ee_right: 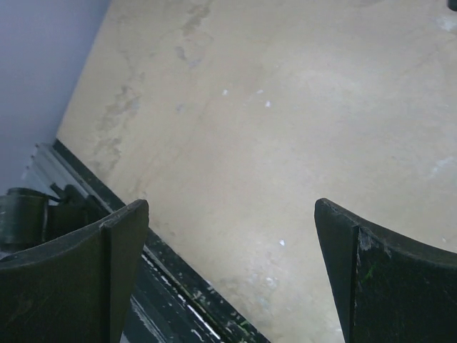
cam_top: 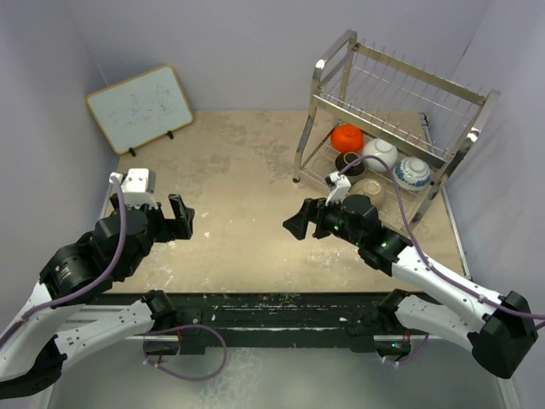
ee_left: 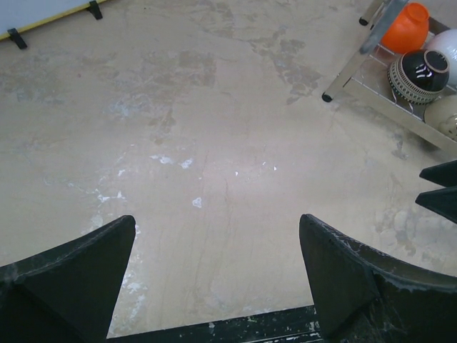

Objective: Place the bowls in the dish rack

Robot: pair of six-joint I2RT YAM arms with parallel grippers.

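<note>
The silver wire dish rack (cam_top: 400,102) stands at the back right. On its lower tier sit the orange-red bowl (cam_top: 347,136), black bowl (cam_top: 349,163), white bowl (cam_top: 380,153), blue-and-white bowl (cam_top: 413,172) and tan bowl (cam_top: 369,189). My left gripper (cam_top: 182,217) is open and empty over the table at the left. My right gripper (cam_top: 295,223) is open and empty, left of the rack's front. The left wrist view shows the rack's corner (ee_left: 357,71) with the orange-red (ee_left: 407,28), black (ee_left: 421,71), white (ee_left: 446,46) and tan (ee_left: 446,114) bowls. Both wrist views show open jaws (ee_left: 218,236) (ee_right: 232,214) over bare table.
A wood-framed whiteboard (cam_top: 140,106) leans at the back left; its foot shows in the left wrist view (ee_left: 43,18). Purple walls close in the sides. The table's black front rail (ee_right: 178,300) lies below the right gripper. The right gripper's fingertips (ee_left: 439,189) show in the left wrist view.
</note>
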